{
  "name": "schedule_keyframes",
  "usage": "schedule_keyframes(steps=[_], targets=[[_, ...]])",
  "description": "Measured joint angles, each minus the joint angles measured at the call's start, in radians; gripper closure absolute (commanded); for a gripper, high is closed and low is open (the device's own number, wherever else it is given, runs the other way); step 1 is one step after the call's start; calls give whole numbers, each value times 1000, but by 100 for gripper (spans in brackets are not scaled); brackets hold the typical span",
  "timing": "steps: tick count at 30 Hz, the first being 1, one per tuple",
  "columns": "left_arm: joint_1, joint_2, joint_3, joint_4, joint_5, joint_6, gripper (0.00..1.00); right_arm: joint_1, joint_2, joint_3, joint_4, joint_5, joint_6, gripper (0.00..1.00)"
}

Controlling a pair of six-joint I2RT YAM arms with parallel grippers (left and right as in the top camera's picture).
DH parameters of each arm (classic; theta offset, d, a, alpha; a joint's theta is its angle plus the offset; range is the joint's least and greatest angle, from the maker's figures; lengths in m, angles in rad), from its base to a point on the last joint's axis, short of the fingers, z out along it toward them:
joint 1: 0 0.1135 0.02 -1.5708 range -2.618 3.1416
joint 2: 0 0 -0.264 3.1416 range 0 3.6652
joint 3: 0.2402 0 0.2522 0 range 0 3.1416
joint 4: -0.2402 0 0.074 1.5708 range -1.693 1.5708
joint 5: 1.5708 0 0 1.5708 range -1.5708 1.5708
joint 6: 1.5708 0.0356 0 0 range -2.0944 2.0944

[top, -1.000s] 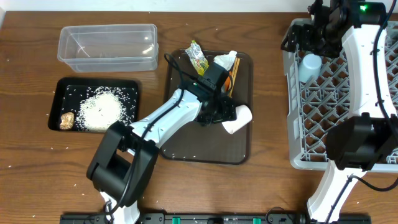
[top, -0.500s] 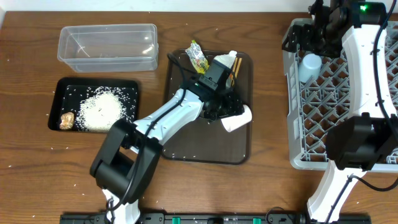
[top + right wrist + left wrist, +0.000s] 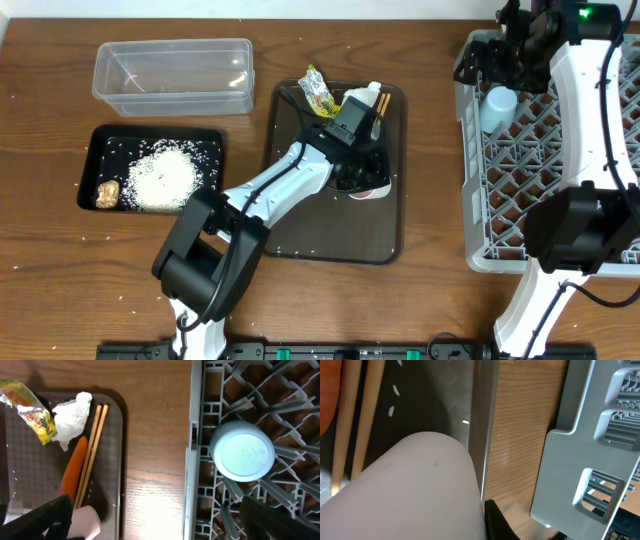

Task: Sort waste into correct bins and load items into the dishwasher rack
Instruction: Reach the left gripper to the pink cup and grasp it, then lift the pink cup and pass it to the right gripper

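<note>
On the brown serving tray [image 3: 300, 220], my left gripper [image 3: 362, 180] is shut on the pale pink cup [image 3: 373, 191]. In the left wrist view the cup [image 3: 405, 490] fills the lower left, with one black finger [image 3: 495, 522] pressed to its side. Behind it lie the chopsticks [image 3: 92, 450], carrot [image 3: 75, 467], crumpled tissue [image 3: 72, 415] and foil wrapper [image 3: 30, 412]. My right gripper [image 3: 160, 525] hangs open over the far left edge of the grey dishwasher rack [image 3: 480, 215], holding nothing. A small light blue cup [image 3: 242, 456] stands upside down in the rack.
A clear tub [image 3: 172, 75] stands at the back left. In front of it the black tray [image 3: 95, 150] holds a heap of rice [image 3: 165, 175] and a brown lump [image 3: 108, 193]. Loose grains dot the wooden table.
My left gripper has closed on the pink cup and shifted slightly toward the tray's back right. The cup no longer sticks out sideways. The right arm has not moved.
</note>
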Motion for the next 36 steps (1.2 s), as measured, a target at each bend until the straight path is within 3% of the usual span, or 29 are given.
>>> schedule_keyframes(steps=[6,13,19,24,29,36], targets=[[3,0,-3,17,56,16,94,0,0,0,-8,0,-2,1],[79,-16,-16,23,270,100,94,0,0,-3,-25,-79,-66,1],[280,-67,-16,33,526,214,94,0,0,-80,8,-333,-185,1],[412,-71,-16,37,654,267,94,10,0,-218,102,-591,-282,1],[460,-71,-16,39,730,284,94,62,1,-383,307,-855,-323,1],[464,-71,-16,119,824,293,94,165,4,-520,527,-1123,-341,12]])
